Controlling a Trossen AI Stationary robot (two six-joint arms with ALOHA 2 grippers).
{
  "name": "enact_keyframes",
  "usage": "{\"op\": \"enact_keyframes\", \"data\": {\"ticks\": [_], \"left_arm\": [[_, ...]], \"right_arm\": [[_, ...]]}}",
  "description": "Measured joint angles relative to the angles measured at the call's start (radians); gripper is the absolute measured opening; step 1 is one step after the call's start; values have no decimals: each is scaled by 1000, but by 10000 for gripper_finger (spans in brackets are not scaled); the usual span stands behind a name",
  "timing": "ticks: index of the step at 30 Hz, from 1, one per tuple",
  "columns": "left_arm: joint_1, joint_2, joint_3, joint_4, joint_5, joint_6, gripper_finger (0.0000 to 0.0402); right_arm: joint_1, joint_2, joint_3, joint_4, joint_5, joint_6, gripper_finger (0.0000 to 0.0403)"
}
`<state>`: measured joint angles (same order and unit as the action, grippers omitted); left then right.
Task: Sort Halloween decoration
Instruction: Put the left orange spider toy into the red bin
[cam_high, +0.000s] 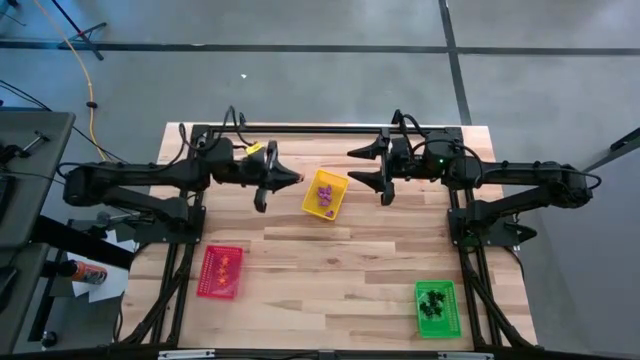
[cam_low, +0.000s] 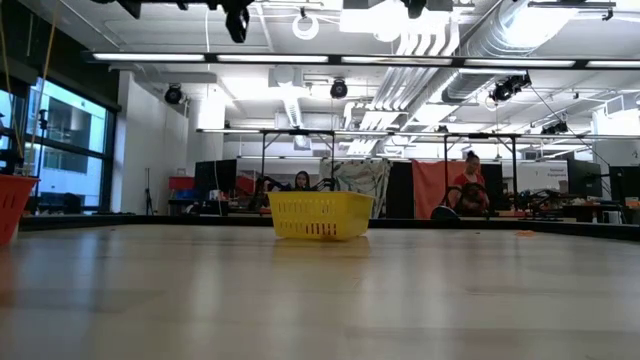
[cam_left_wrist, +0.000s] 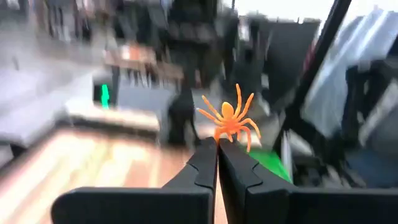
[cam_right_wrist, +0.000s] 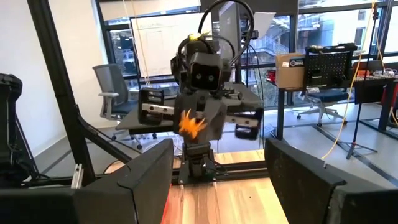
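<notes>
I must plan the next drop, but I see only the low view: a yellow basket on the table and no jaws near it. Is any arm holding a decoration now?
Observer: Yes. The left gripper has its jaws shut on an orange spider.
Operator: Where is this gripper, please?
Observer: In the high view it is raised beside the yellow tray, on the left arm's side. The tray holds purple trinkets.
Operator: And the other arm?
Observer: The right gripper is on the tray's opposite side, with its jaws open and empty.
</notes>
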<state>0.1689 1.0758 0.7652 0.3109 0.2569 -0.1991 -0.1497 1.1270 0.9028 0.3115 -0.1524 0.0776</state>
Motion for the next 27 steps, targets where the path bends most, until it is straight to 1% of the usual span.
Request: {"op": "enact_keyframes", "data": {"ticks": [2,4,6,9,11,14,17,20,23,25,27], "left_arm": [[-41,-15,59,-225,-1,14,0],[-102,-18,136,-517,-13,29,0],[-179,-17,205,-788,-46,9,0],[-318,-10,246,-1086,-56,-134,0],[-427,-9,239,-1220,-57,-259,0],[-608,-10,195,-1277,-86,-419,0],[-779,-9,133,-1258,-143,-536,0],[-906,-9,70,-1234,-253,-613,0],[-969,-9,17,-1220,-372,-645,0],[-979,-9,-19,-1224,-395,-653,0],[-980,-9,-51,-1220,-389,-654,0]], "right_arm": [[0,0,0,-4,0,0,248],[0,0,0,-20,1,0,248],[0,0,0,-47,5,0,248],[0,0,0,-109,31,0,248],[-1,0,0,-155,41,0,248],[-1,5,0,-206,43,0,248],[-1,17,0,-220,43,0,248],[-1,39,0,-219,43,0,248],[-1,67,0,-218,42,0,248],[-1,87,0,-216,42,0,248],[-1,105,0,-220,42,3,248]]}}
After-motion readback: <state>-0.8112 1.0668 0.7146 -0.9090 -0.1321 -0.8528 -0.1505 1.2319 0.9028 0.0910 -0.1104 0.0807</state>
